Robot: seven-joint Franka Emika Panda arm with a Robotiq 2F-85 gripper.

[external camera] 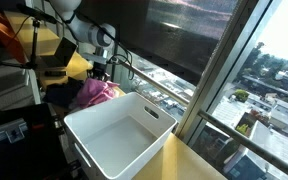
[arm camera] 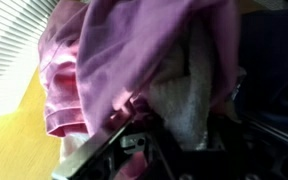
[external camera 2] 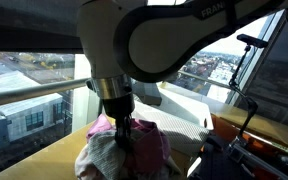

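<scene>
A heap of clothes lies on a yellow tabletop [arm camera: 12, 135]: a pink-purple garment [arm camera: 134, 50] on top of a grey-white towel [arm camera: 189, 90]. In both exterior views my gripper [external camera 2: 124, 134] points down at a slight slant into this heap [external camera: 94, 92], its dark fingers [external camera 2: 118, 128] pressed into the pink cloth [external camera 2: 152, 140] and the pale cloth [external camera 2: 102, 156]. In the wrist view the gripper [arm camera: 169, 138] is dark and blurred, with grey towel lying between its fingers. Folds of cloth hide the fingertips, so the width of the gap does not show.
A large white plastic bin [external camera: 119, 135] stands right beside the clothes heap. Behind the table runs a metal railing [external camera 2: 29, 95] in front of big windows. Black equipment and cables [external camera: 9, 70] crowd the far side, and a tripod stand [external camera 2: 252, 60] rises nearby.
</scene>
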